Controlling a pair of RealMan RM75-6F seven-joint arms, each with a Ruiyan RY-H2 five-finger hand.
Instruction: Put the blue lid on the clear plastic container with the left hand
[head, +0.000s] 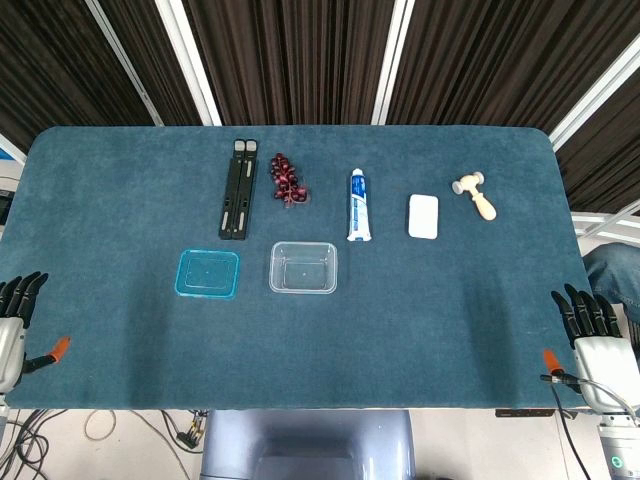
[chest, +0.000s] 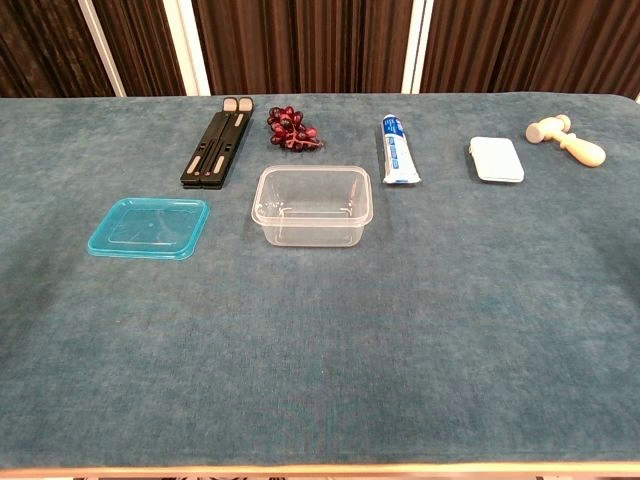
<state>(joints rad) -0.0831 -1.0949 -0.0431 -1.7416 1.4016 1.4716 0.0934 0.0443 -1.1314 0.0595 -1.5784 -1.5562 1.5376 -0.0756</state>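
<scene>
The left hand (head: 12, 325) waits empty, fingers apart, at the desk's near left edge. The thin translucent blue rectangular lid (head: 208, 273) lies flat just left of the open clear plastic container (head: 303, 267); fingers may slide it rather than lift it, or nudge the light container. The right hand (head: 597, 345) is likewise empty and spread, near right.

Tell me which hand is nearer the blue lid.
Left. The left hand sits at the table's left edge near the blue lid; the right hand is at the far right edge.

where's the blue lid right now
The blue lid lies flat on the table's left half in both views, just left of the clear plastic container and in front of the black folding stand.
</scene>
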